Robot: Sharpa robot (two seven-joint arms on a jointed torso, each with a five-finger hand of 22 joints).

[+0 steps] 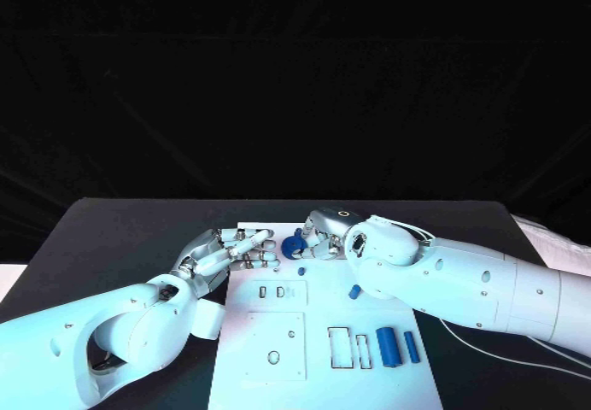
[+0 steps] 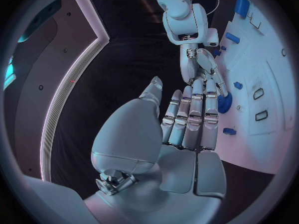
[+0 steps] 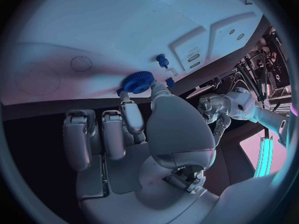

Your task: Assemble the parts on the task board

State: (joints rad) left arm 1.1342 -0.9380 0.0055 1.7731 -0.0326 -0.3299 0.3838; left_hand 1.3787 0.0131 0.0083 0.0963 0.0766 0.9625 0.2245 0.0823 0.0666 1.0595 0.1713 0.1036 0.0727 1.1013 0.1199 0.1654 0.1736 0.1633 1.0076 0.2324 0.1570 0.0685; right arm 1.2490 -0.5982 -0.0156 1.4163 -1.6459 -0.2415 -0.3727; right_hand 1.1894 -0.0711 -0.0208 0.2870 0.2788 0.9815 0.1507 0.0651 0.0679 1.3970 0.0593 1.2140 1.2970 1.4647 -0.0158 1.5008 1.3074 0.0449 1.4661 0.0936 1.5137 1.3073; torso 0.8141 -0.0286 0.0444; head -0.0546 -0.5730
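nearest the robot on the task board (image 1: 247, 376), a long blue bar (image 1: 388, 346) and a slimmer blue bar (image 1: 412, 346) lie side by side beside two empty rectangular slots; they look like stiff, light plastic pieces, probably easiest to take across their narrow sides near the middle. a little farther up, a small blue peg (image 1: 354, 292) lies loose on the board close under the right forearm; it seems tiny and likely to roll or slip, so a fingertip pinch would suit it. at the far edge of the board sits the blue gear (image 3: 138, 81), where the right hand (image 1: 323, 234) has a fingertip and thumb on its toothed rim, the other fingers curled behind; the teeth should give good purchase, and the rigid gear looks light enough for a gentle rim grip. opposite it, the left hand (image 1: 236, 248) holds nothing, its fingers straight and lying side by side, tips near the gear at the board's far edge; whether they touch it cannot be told.
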